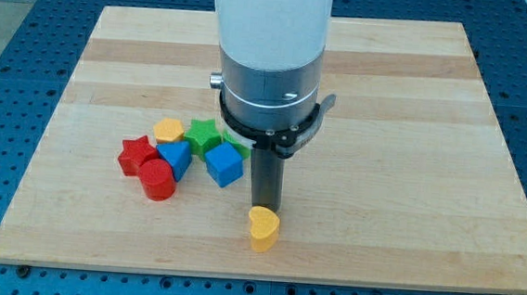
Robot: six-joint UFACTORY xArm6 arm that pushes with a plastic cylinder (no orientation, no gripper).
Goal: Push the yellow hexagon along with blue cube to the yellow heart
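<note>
One arm shows, and only in part: its white upper body is cut off at the view's top, and below it a grey collar (269, 90) narrows to the dark rod (268, 178). This rig has no jaws, so nothing is open, shut or held. My tip (266, 209) is hard to make out, since the yellow heart (262, 228) stands right in front of it at the view's bottom; whether the two touch I cannot tell.

The green block (234, 147) behind the blue cube (224, 164) is partly hidden by the collar and the cube, and its shape is unclear. The cube sits just to the view's left of the rod, apart from it. Farther left lie the green star (203, 134), the yellow hexagon (168, 129), a second blue block (174, 157), the red star (136, 154) and the red cylinder (158, 179), packed close together. The hexagon is at the top of this cluster, well apart from my tip, with the other blocks between.

The rod stands upright over the wooden tabletop (413, 130).
</note>
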